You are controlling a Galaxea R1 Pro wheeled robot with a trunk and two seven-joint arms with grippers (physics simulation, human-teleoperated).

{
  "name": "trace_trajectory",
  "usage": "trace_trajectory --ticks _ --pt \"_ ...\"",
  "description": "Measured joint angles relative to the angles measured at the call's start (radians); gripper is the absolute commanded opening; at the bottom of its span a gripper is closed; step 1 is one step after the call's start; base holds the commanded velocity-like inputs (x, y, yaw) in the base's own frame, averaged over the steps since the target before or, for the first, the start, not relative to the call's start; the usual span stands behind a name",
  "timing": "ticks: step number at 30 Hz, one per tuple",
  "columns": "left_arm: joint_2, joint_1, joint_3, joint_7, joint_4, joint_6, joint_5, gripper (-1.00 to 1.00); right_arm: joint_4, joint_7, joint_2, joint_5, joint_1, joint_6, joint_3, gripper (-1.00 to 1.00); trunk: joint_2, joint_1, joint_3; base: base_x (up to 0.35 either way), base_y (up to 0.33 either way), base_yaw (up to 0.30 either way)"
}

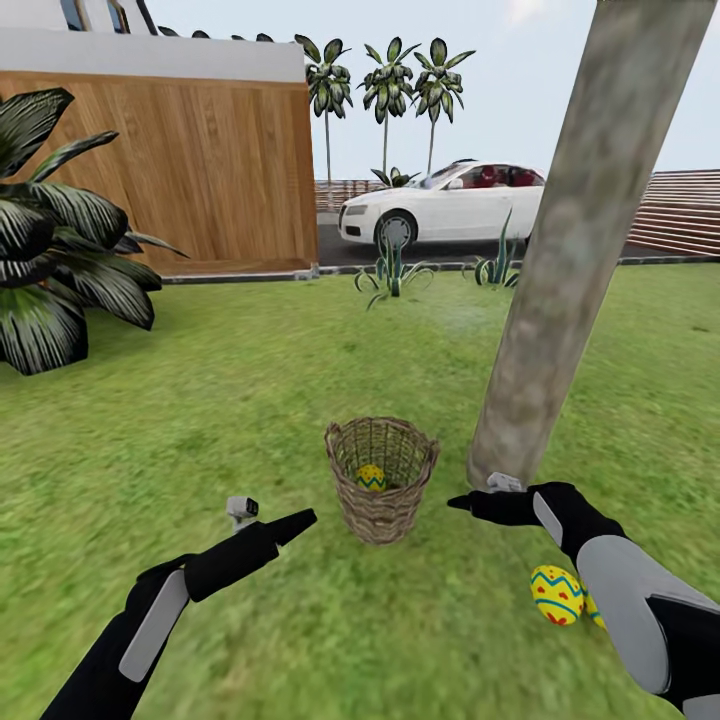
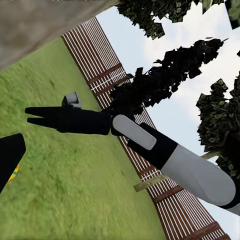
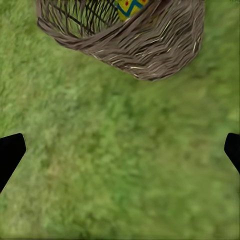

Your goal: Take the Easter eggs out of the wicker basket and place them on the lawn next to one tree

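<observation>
The wicker basket (image 1: pixel 380 482) stands upright on the lawn (image 1: pixel 230 420) just left of the tree (image 1: pixel 570 250). One yellow Easter egg (image 1: pixel 371 477) with a blue zigzag lies inside it, and its top shows in the right wrist view (image 3: pixel 129 7) over the basket's wall (image 3: pixel 145 50). A second egg (image 1: pixel 556 594) rests on the grass near the trunk's foot, and a third egg (image 1: pixel 592 608) peeks out behind my right forearm. My left gripper (image 1: pixel 305 518) hovers left of the basket, open and empty. My right gripper (image 1: pixel 455 502) (image 2: pixel 29 115) (image 3: pixel 120 155) hangs open to the basket's right, over grass.
A large dark-leaved plant (image 1: pixel 55 260) fills the left side. Behind the lawn run a wooden wall (image 1: pixel 200 170), a driveway with a white car (image 1: pixel 440 210), small spiky plants (image 1: pixel 392 272) and slender palms (image 1: pixel 385 90). A slatted fence (image 1: pixel 680 210) stands at the right.
</observation>
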Motion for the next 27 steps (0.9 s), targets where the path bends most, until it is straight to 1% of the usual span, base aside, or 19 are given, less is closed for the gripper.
trace_trajectory --ticks 22,27 --pt "0.000 0.000 0.000 0.003 0.000 0.000 -0.002 1.00 0.001 0.000 -0.001 0.008 0.000 0.002 0.001 1.00 0.154 -0.084 0.069 0.000 0.000 0.000" --pt "-0.001 0.000 -0.003 -0.003 0.000 -0.008 -0.001 1.00 0.001 0.000 -0.001 0.008 0.000 0.002 0.001 1.00 0.154 -0.084 0.069 0.000 0.000 0.000"
